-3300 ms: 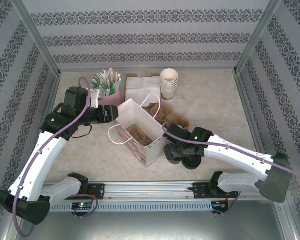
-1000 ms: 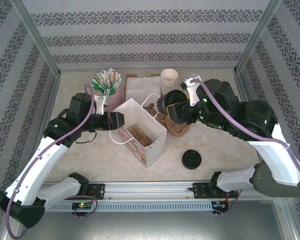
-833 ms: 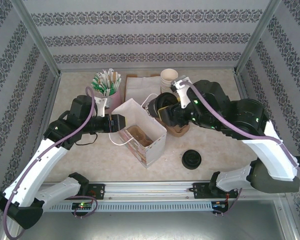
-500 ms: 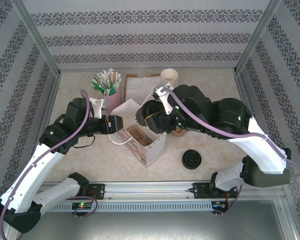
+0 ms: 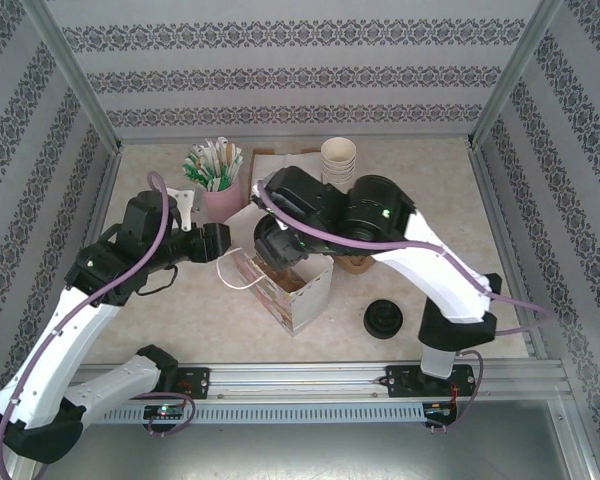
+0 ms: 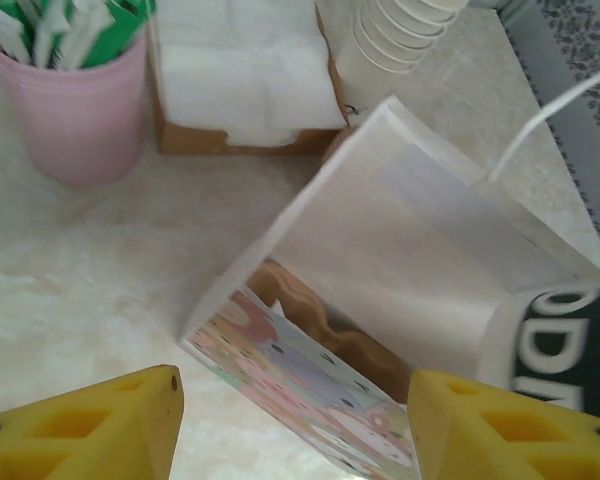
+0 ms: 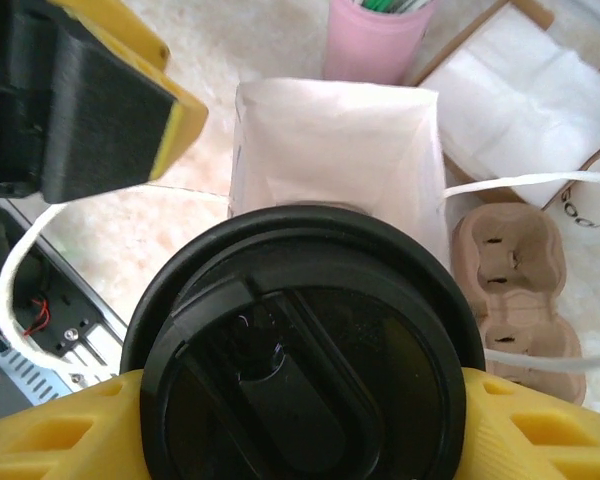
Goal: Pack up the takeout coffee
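The takeout coffee [image 7: 305,370] shows in the right wrist view as a large black lid seen from above. My right gripper [image 7: 302,425] is shut on it, a yellow finger [image 7: 50,435] at each side. It hangs right over the open mouth of the white paper bag [image 7: 330,150]. From the top view my right gripper [image 5: 280,243] is above the bag [image 5: 295,285]. My left gripper [image 5: 220,243] stands open just left of the bag. In its wrist view the fingers [image 6: 110,425] are wide apart, the bag's patterned side [image 6: 310,370] ahead, and a brown cup carrier [image 6: 320,325] lies inside the bag.
Behind the bag stand a pink cup of sachets [image 5: 212,180], a box of napkins [image 5: 280,170] and a stack of lidless cups [image 5: 338,160]. Another brown cup carrier [image 7: 510,270] lies right of the bag. A low pile of black lids [image 5: 383,320] sits near the front right.
My right arm has swung left from over the spare carrier to above the bag's mouth, carrying the coffee. My left gripper has drawn back a little from the bag.
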